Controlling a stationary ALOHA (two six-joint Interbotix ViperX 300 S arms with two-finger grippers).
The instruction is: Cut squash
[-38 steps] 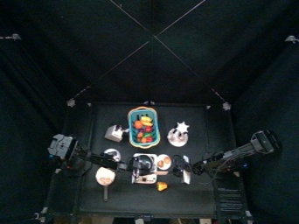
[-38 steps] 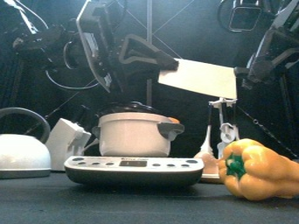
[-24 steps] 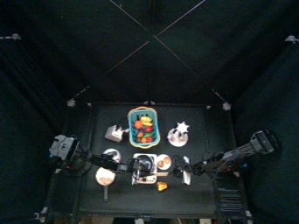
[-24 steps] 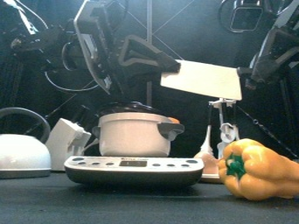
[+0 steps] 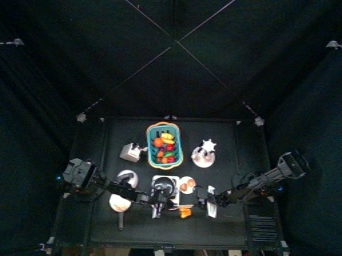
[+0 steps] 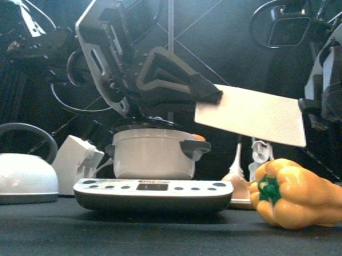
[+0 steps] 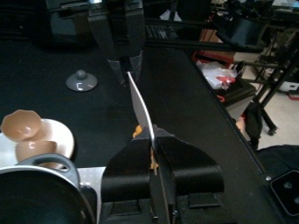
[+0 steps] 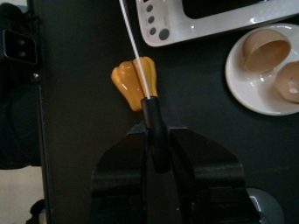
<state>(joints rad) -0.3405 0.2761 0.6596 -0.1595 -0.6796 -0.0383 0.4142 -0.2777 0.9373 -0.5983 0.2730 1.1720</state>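
Both of my end effectors are clamped on the knife (image 6: 261, 115). My left end effector (image 7: 153, 145) is shut on the blade, which its wrist view shows edge-on as a thin white line. My right end effector (image 8: 149, 105) is shut on what looks like the black handle. The squash (image 6: 301, 195) lies on the counter (image 6: 134, 238) at the front right, just beside the scale (image 6: 150, 195) that carries the pot (image 6: 151, 152). The blade hangs tilted in the air above the squash and clear of it.

I judge the main risk to be the handover. If my left arm lets go before my right has the handle square, the blade could twist or drop, and the squash and scale sit right under it. If the two arms pull against each other, the knife could slip in either grip. The squash is rounded and nothing pins it, so a cut that lands off-centre could send it rolling toward the counter's edge or knock it against the scale.

The front view gives the height. It shows the blade's broad face and the gap between blade and squash, but it hides how the edge lines up. The wrist views supply that: in both, the blade runs straight over the orange squash (image 8: 126, 79). They also show a plate (image 8: 271, 83) with egg-like pieces near the scale — partly hidden from the front. The top view places everything across the counter, though too small to judge my grips.
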